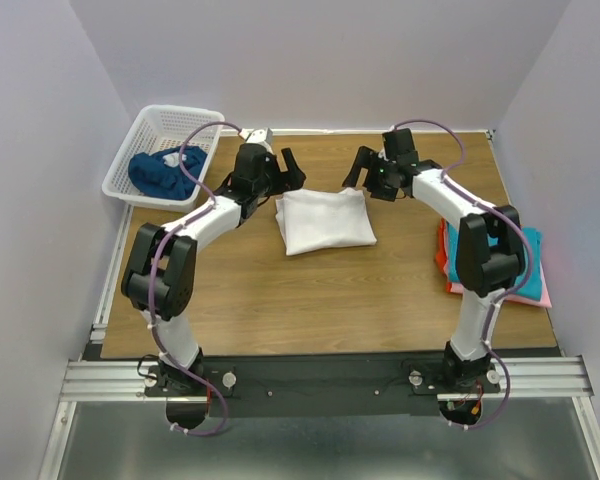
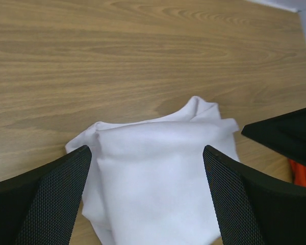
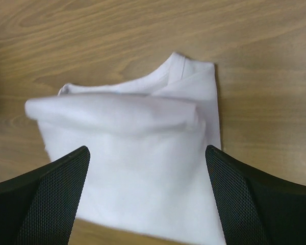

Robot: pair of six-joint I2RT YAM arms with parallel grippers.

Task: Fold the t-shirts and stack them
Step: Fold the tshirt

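White t-shirt [image 1: 325, 222] lies folded at the centre of the top view, just below the left gripper [image 1: 292, 172] and right gripper [image 1: 358, 168], both equally near. In the left wrist view the jaws stand wide open and empty, the shirt low between them. The right wrist view shows the same, with the fold running left to right.

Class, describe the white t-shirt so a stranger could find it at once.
On the wooden table, look between the left hand and right hand. The white t-shirt lies there folded, the only white cloth; the dark blue shirt sits in the basket, the coloured stack far right.
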